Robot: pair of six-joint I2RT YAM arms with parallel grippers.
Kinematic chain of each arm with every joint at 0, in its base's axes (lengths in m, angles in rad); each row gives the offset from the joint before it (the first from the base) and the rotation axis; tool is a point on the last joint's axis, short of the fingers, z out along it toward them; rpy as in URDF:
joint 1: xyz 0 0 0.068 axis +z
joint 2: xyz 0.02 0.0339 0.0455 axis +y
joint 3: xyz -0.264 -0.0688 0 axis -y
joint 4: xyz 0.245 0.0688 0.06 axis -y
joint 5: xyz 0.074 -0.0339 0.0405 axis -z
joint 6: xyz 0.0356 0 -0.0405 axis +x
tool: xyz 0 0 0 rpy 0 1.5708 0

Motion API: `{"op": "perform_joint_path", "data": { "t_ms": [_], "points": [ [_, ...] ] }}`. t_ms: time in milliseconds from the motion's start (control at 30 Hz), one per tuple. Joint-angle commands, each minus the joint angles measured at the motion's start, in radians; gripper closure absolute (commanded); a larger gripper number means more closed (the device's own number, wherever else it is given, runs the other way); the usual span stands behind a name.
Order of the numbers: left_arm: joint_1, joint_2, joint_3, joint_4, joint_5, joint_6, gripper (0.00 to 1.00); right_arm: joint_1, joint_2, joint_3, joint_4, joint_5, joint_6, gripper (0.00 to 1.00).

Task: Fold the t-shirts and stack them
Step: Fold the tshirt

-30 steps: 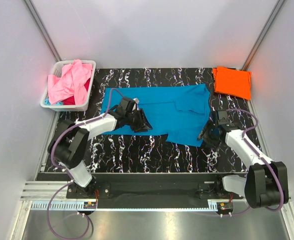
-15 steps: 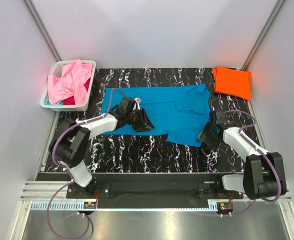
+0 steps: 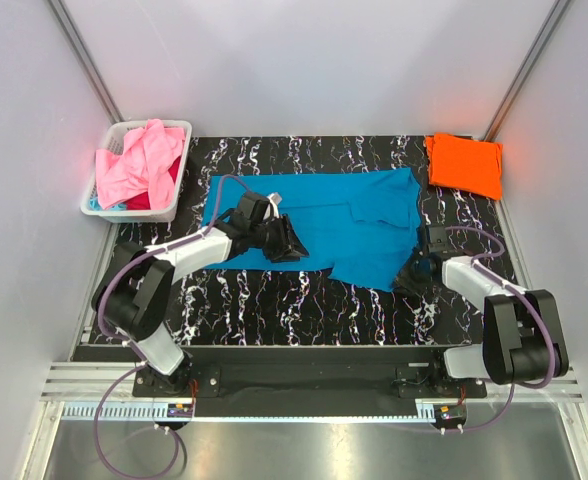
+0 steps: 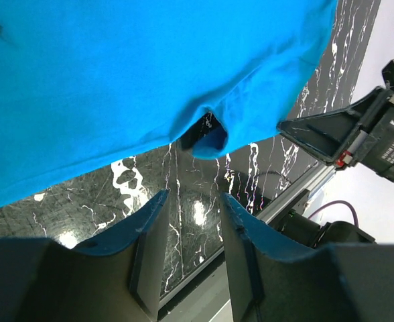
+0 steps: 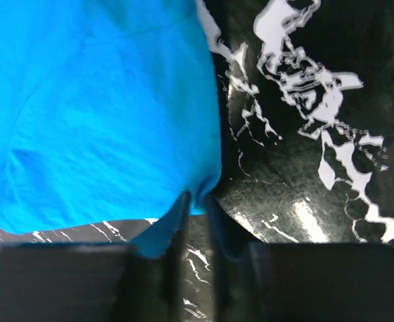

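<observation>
While the left tool [image 4: 193,201] gapes, the right tool [image 5: 197,201] pinches the soft teal t-shirt [image 5: 103,100].

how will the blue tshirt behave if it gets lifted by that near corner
Likely floppy: the teal-blue t-shirt lies flat with soft wrinkles. Its hem puckers where the right end effector pinches it, so it should drape and trail, not hold shape. Probably light; it may drag across the table.
</observation>
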Motion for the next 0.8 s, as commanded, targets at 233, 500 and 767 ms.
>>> {"op": "perform_joint_path", "data": {
  "t_ms": [233,500,767],
  "points": [
    [-0.004,-0.052,0.01,-0.006,0.012,0.018,0.6,-0.004,-0.086,0.039,-0.113,0.051,0.019,1.0],
    [-0.002,-0.036,0.01,-0.007,0.009,0.018,0.6,-0.005,-0.192,0.177,-0.207,0.031,0.004,0.99],
    [-0.002,-0.036,0.012,-0.015,0.004,0.024,0.6,-0.002,-0.057,0.202,-0.172,0.014,-0.027,0.3]
  ]
}}
